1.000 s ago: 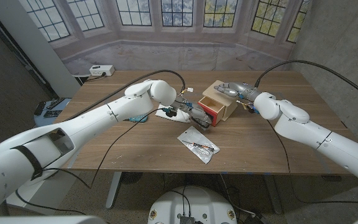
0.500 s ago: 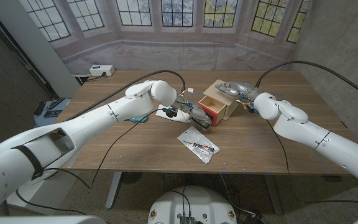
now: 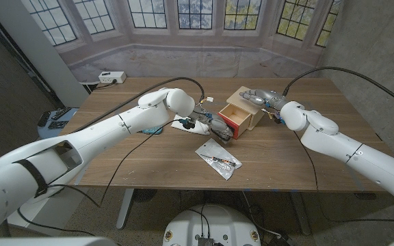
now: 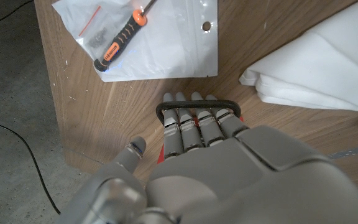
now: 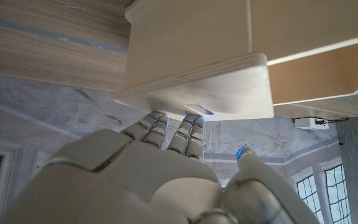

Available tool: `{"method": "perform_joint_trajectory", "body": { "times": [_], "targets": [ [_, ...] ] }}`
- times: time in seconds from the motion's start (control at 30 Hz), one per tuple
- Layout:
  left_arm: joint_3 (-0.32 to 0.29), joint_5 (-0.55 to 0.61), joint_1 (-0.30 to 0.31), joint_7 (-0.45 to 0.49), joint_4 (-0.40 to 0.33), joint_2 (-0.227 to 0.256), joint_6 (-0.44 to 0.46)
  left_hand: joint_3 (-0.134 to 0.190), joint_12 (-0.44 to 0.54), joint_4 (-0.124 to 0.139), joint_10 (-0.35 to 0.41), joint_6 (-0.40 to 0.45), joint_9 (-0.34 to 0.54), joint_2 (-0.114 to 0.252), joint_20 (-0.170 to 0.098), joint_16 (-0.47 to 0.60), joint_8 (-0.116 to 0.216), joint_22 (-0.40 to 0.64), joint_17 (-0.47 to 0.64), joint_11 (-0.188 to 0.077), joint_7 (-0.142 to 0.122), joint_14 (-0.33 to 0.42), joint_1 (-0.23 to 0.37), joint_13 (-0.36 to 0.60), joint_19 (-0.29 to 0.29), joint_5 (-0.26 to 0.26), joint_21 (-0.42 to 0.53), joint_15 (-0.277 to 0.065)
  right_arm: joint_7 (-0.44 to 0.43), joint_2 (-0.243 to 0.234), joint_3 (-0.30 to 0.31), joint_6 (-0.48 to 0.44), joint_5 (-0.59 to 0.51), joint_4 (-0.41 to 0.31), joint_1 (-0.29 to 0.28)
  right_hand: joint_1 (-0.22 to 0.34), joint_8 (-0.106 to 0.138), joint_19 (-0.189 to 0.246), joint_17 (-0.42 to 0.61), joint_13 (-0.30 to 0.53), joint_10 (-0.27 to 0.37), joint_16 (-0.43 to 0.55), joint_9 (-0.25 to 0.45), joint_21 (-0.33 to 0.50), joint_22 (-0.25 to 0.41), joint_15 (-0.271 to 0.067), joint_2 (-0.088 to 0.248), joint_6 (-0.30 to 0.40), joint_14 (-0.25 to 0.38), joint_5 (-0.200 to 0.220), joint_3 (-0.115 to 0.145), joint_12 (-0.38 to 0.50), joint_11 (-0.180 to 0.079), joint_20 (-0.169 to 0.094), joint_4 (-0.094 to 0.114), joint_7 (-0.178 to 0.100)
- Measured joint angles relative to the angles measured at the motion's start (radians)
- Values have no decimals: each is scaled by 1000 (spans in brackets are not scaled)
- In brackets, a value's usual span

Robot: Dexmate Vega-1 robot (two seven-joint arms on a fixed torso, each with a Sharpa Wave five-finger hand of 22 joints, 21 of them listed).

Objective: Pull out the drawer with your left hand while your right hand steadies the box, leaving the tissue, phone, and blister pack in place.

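Since a second ago your right hand and the box have shifted slightly away from your left hand, which has stayed put, and the drawer is a little further open. Taking the box [image 3: 243,109] as the landmark, it stands on the wooden table [image 3: 286,157] toward the far side, and its drawer [image 3: 232,117] with the red front juts partway out of the side facing your left arm. Your left hand [image 3: 219,129] is right at that red front; in the left wrist view the fingers [image 4: 194,118] are hooked through the black wire handle [image 4: 197,104] but not closed around it. Your right hand [image 3: 255,97] lies over the top of the box at the side away from the drawer; the right wrist view shows its fingers [image 5: 166,127] pressed against the pale wooden panel of the box [image 5: 197,62], steadying it. The blister pack [image 3: 218,159], a clear bag with an orange-handled screwdriver in it, lies on the table nearer to you than the box, just past the drawer front and clear of your left hand. The white tissue [image 3: 185,124] rests beside the box on the drawer side, behind your left wrist. A teal object [image 3: 152,130] lies farther out from the box, partly hidden by your left forearm; you cannot tell whether it is the phone.
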Motion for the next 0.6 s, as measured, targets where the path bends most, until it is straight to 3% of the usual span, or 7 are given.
{"method": "perform_joint_trajectory", "body": {
  "times": [0.6],
  "targets": [
    [7, 7, -13, -8, -9, -12, 19, 0, 0, 0, 0, -4, 0, 0, 0, 0, 0, 0, 0, 0, 4, 0, 0, 5, 0, 0, 0, 0, -9, -1, -12, -25, -4, 7, 9, 0, -3, 0, -3, -1, 0, 0, 0, 1, -1, 0, 0, 0, 0, 8, 4, -3, 0, 0, 4, 0]
  ]
}}
